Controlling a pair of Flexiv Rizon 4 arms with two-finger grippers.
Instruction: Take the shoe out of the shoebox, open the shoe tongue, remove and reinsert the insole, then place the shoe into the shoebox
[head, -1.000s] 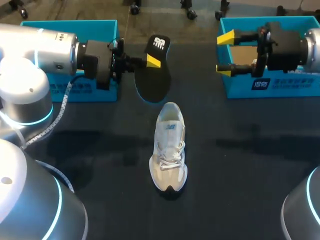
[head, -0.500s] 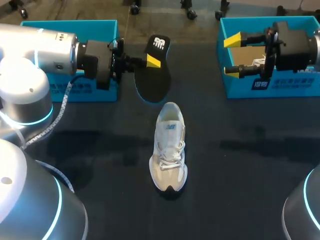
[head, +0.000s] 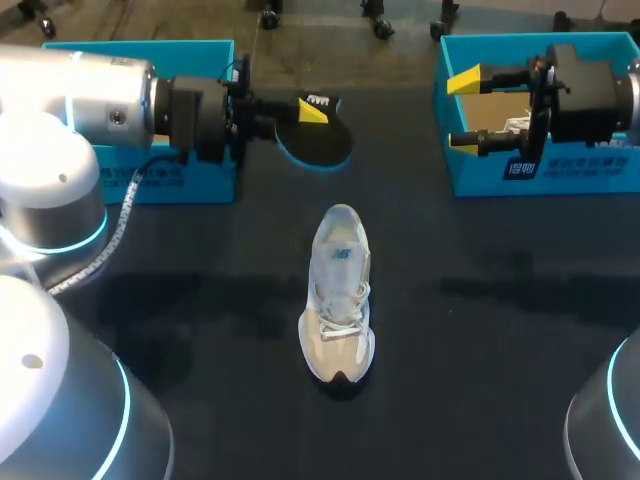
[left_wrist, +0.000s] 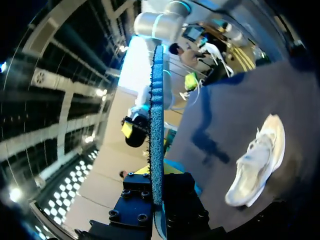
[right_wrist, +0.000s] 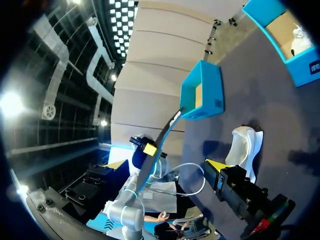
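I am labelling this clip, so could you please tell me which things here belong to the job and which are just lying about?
Job:
- shoe, on the table
- insole, held in the left hand
- right box, with paper inside

Lying about:
- left box, probably, though I cannot tell which box is the shoe's

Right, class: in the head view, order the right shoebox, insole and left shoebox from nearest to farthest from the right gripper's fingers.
1. Right shoebox: the right gripper has its fingers at its left wall.
2. Insole: back middle, in the left gripper.
3. Left shoebox: far left side.
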